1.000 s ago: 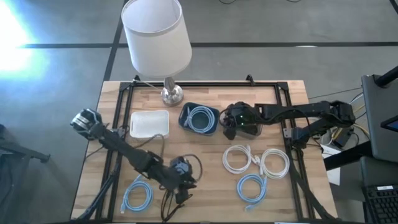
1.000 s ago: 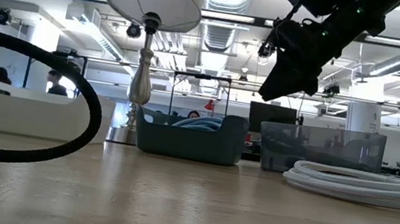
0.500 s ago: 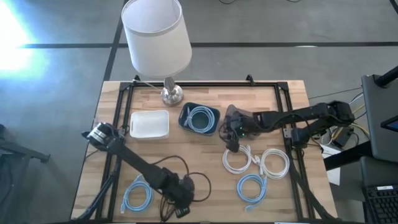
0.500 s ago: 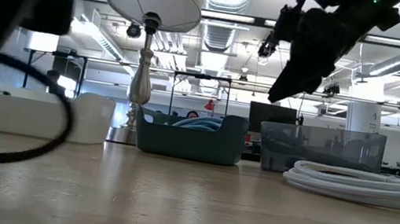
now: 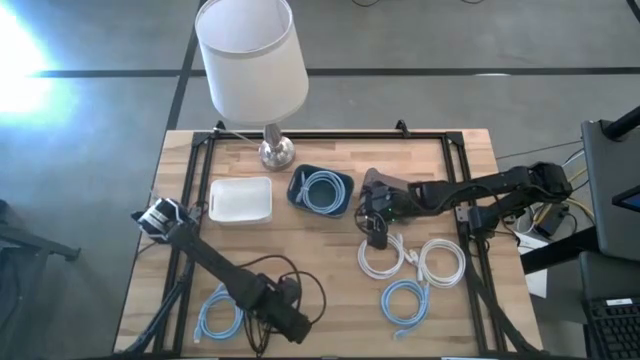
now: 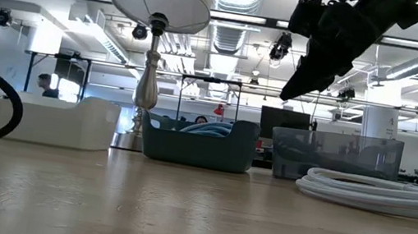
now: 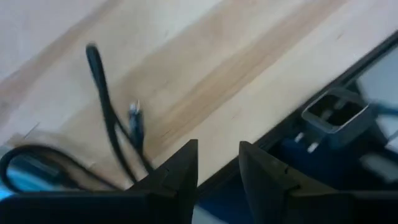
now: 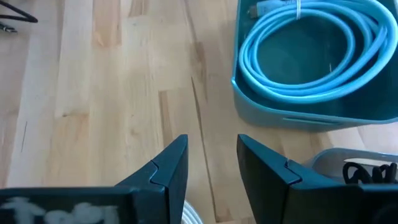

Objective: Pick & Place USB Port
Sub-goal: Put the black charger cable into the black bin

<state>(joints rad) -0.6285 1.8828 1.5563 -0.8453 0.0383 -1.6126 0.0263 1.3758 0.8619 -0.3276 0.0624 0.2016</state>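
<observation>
A black cable lies in a loose loop on the wood near the table's near edge; its plug end rests on the boards. My left gripper hangs open just beyond that loop, over the near edge, with nothing between its fingers. My right gripper is open above mid-table, between the grey bin and a coiled white cable. In the right wrist view its fingers frame bare wood, with the blue bin ahead.
A blue bin holds a coiled blue cable. A white bin and a lamp stand toward the far edge. A second white coil and two blue coils lie on the wood. Black rails frame the table.
My left gripper has swung toward the table's near edge, ending past the black cable, whose loop has shifted and drawn in on the wood. My right gripper has moved off the grey bin toward the near edge, to above the white coil.
</observation>
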